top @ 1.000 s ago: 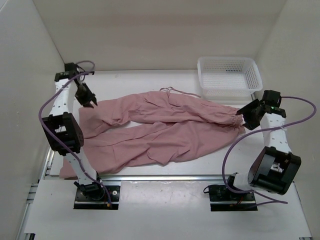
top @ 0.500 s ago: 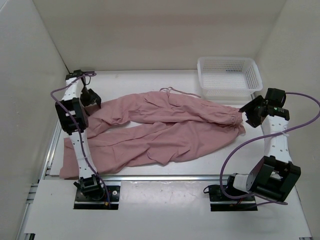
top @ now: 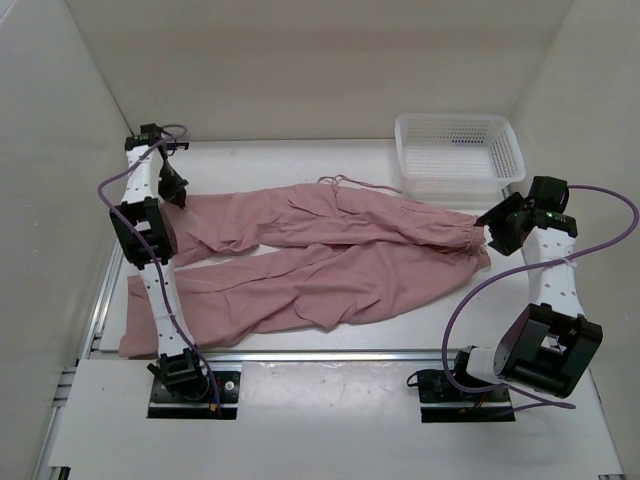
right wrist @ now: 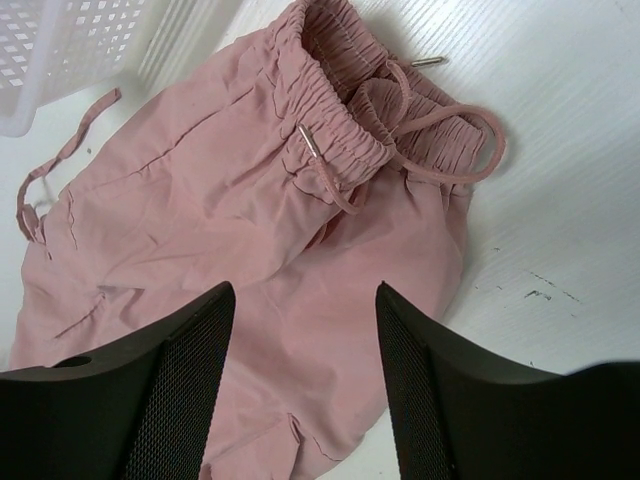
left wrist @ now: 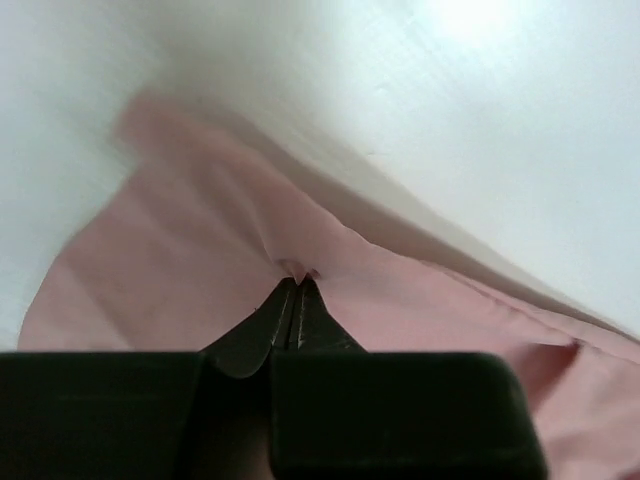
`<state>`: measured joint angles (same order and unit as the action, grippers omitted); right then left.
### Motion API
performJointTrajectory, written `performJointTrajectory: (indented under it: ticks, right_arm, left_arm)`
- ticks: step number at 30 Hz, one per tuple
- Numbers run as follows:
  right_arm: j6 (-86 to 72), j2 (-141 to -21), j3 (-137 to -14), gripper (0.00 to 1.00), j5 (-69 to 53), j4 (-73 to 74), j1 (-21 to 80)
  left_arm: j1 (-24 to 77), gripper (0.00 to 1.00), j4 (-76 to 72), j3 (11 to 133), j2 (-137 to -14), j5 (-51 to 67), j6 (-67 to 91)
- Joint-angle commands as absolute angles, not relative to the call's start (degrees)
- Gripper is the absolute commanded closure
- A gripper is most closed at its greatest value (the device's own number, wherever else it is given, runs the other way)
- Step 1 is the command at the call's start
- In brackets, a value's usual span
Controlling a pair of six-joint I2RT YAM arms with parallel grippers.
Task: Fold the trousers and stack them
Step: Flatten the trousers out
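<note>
The dusty-pink trousers (top: pixel 320 255) lie spread across the table, waist to the right and both legs running left. My left gripper (top: pixel 175 192) sits at the far leg's end. In the left wrist view its jaws are shut, pinching a small fold of the trousers' cloth (left wrist: pixel 180 270) at the tips of the left gripper (left wrist: pixel 298 275). My right gripper (top: pixel 490 230) hovers over the waist end. In the right wrist view the right gripper (right wrist: pixel 305 292) is open above the trousers (right wrist: pixel 230 200), near the elastic waistband and drawstring (right wrist: pixel 440 160), touching nothing.
A white mesh basket (top: pixel 458 152) stands at the back right, just beyond the waist; its corner also shows in the right wrist view as the basket (right wrist: pixel 70 50). White walls close in the table on the left, back and right.
The left gripper moved onto the far leg's end and closed on the cloth, lifting a small fold. The right arm has barely shifted.
</note>
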<state>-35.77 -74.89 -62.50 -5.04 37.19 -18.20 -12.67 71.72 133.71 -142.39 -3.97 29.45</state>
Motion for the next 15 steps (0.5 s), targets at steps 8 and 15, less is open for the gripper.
performJointTrajectory:
  ticks: [8, 15]
  right_arm:
    - [-35.1, -74.4, -64.7, 0.37, -6.5, 36.7, -18.1]
    - [-33.9, -74.4, -64.2, 0.34, -6.0, 36.7, -18.1]
  left_arm:
    - [-16.3, 0.58, 70.3, 146.3, -130.4, -4.6, 28.1]
    - [-17.1, 0.00, 71.6, 140.8, -129.6, -4.4, 27.9]
